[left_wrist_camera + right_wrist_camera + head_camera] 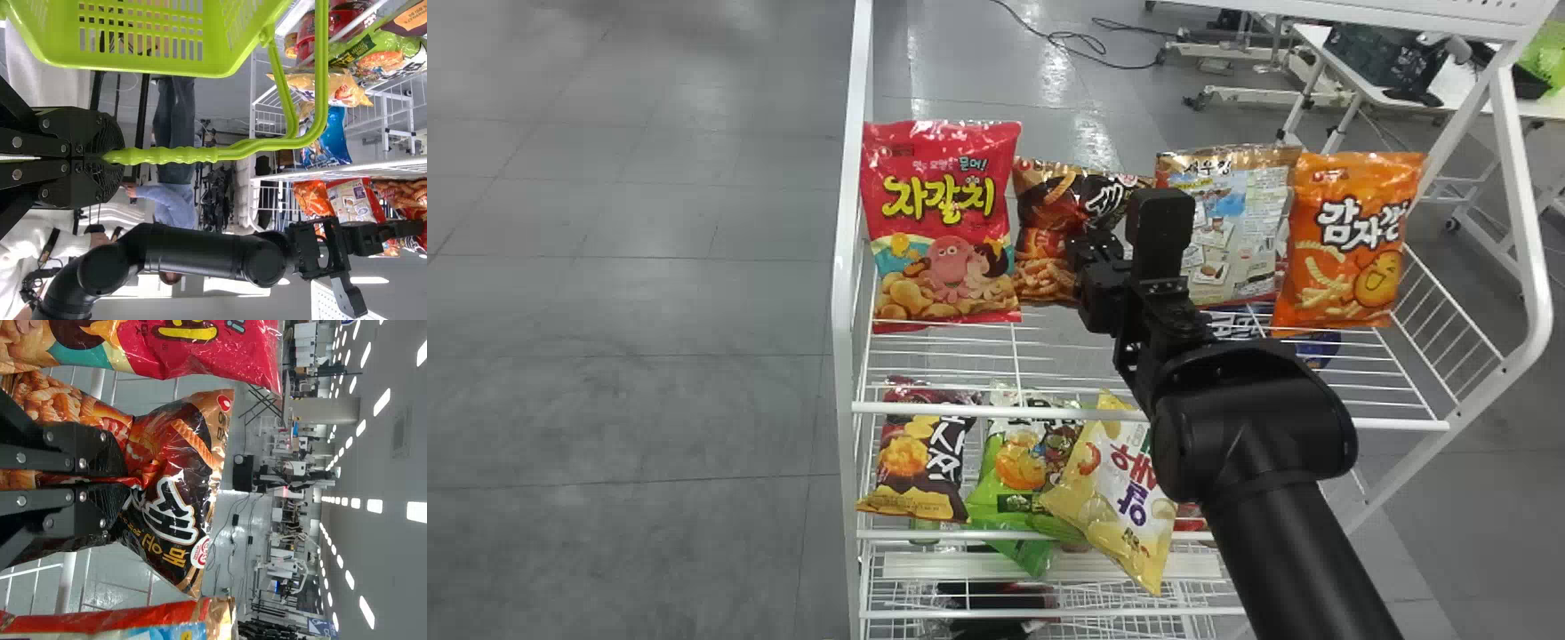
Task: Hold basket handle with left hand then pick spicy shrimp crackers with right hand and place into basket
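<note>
Right hand (127, 482) pinches the upright spicy shrimp crackers (200, 463) on the upper shelf (996, 412), red bag (940, 222) just left.
Left hand (113, 157) grips the basket handle (180, 155); the crackers probably need lifting clear, then carrying leftward past that neighbour to the basket (200, 67).

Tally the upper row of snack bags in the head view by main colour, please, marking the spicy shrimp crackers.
Red bag: 1
Black-and-brown bag, the spicy shrimp crackers: 1
Silvery bag with brown top: 1
Orange bag: 1
Total: 4
</note>
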You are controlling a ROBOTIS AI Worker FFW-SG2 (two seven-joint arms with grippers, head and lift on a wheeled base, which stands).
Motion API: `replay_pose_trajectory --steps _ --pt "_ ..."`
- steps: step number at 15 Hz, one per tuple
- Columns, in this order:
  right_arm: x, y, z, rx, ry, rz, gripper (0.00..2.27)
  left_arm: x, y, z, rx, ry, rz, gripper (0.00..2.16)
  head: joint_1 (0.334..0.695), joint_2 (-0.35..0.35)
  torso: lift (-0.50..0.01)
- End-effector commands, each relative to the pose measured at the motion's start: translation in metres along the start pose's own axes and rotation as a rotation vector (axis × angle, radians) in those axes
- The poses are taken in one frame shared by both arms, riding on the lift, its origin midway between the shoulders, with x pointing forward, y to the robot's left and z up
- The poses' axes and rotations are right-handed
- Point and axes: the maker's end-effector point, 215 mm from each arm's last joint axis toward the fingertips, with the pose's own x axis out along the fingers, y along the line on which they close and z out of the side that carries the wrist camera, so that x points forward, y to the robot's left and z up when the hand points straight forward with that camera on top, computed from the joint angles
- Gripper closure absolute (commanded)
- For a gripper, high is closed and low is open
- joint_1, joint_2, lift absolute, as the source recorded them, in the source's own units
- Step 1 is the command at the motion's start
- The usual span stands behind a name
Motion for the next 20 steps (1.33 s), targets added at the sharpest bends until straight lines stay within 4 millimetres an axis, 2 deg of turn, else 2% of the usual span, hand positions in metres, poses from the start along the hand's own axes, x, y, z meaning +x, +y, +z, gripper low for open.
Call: replay_pose_trajectory --steps 1,6,9,10,14,20 --pt "-0.011 -0.002 0.011 -0.012 -0.030 -0.005 1.63 0.002 -0.001 0.000 -0.001 -0.001 -0.003 1.89 0.695 -0.183 -0.037" --pt "-0.040 0.000 0.032 -0.023 -0.086 -0.003 1.62 0.005 -0.003 -0.002 0.005 0.008 -0.005 1.89 0.695 -0.191 -0.037" --pt "-0.057 -0.011 0.038 -0.028 -0.104 -0.019 1.62 0.005 -0.004 -0.003 0.005 0.010 -0.007 1.89 0.695 -0.201 -0.037" --pt "-0.060 -0.014 0.034 -0.039 -0.096 -0.024 1.62 0.005 -0.004 -0.004 0.005 0.010 -0.007 1.89 0.695 -0.207 -0.037" --pt "-0.074 -0.040 0.031 -0.045 -0.097 -0.059 1.62 0.006 -0.007 -0.007 0.008 0.016 -0.009 1.89 0.695 -0.239 -0.037" --pt "-0.138 -0.051 0.031 0.007 -0.028 -0.042 1.62 0.011 -0.008 -0.010 0.021 0.030 -0.001 1.89 0.695 -0.300 -0.037"
